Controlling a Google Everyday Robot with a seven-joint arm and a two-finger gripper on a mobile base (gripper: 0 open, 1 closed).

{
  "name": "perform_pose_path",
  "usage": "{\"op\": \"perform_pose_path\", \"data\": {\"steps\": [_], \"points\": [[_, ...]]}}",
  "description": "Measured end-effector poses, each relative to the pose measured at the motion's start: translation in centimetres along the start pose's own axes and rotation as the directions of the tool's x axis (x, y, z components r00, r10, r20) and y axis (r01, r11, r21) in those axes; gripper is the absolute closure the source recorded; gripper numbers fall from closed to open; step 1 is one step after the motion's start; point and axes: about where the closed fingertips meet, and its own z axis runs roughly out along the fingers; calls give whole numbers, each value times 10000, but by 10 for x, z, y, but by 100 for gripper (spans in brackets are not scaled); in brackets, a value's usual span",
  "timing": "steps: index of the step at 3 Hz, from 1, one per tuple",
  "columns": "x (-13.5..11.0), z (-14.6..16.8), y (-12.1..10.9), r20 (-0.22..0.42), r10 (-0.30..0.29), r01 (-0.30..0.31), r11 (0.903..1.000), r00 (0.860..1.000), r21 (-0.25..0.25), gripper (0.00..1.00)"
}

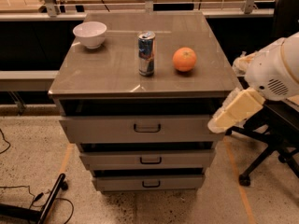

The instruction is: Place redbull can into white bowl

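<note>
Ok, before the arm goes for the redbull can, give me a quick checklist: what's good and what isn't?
1. The redbull can is upright on the cabinet top, with nothing touching it: ok.
2. The white bowl is upright at the back left corner and looks empty: ok.
3. The orange sits apart, to the can's right: ok.
4. The gripper is at the can: not ok. It hangs off the cabinet's right side, above the top.
5. The can is grasped: not ok.
</note>
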Motion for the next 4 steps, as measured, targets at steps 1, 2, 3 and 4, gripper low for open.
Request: {"op": "perform_pose_path", "data": {"steps": [1, 2, 3, 4], "points": [[-31, 21, -12, 1887, 333, -413, 9984, 9815, 388, 0], [-62, 25, -38, 3228, 255, -716, 9887, 9461, 1318, 0], [-71, 17, -54, 3516, 152, -901, 9761, 9360, 1976, 0], [-71, 17, -54, 3516, 147, -896, 9762, 9360, 1977, 0]]}}
